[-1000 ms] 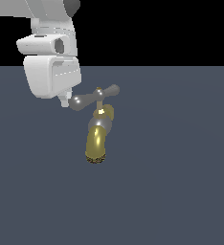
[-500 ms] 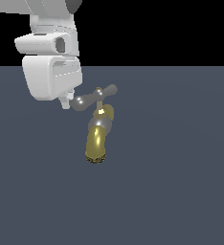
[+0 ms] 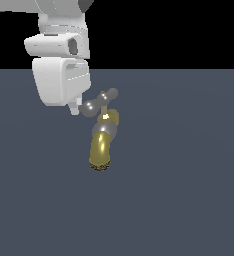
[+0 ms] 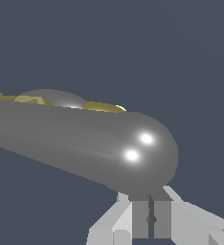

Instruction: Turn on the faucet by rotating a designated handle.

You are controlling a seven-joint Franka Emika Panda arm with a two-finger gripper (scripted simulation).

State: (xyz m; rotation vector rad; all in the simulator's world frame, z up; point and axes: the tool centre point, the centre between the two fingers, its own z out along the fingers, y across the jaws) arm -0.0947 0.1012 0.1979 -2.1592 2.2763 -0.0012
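Observation:
The faucet (image 3: 102, 148) stands on the dark floor with its brass-gold spout curving down and a silver-grey joint above it. The handle (image 3: 100, 101), a grey crossbar with rounded bulbs, sits on top. My gripper (image 3: 75, 108) is at the exterior view's left end of the handle, with its fingertips right beside that end's bulb. In the wrist view the handle's bulb (image 4: 133, 148) fills the frame just ahead of my gripper (image 4: 150, 210). The fingers are pressed together with only a thin seam between them and hold nothing.
The flat dark grey floor (image 3: 189, 200) spreads around the faucet. The white hand and wrist (image 3: 61, 80) hang above and to the exterior view's left of the handle.
My hand has shifted slightly toward the exterior view's right, and the handle's near bulb seems to have swung a little with it.

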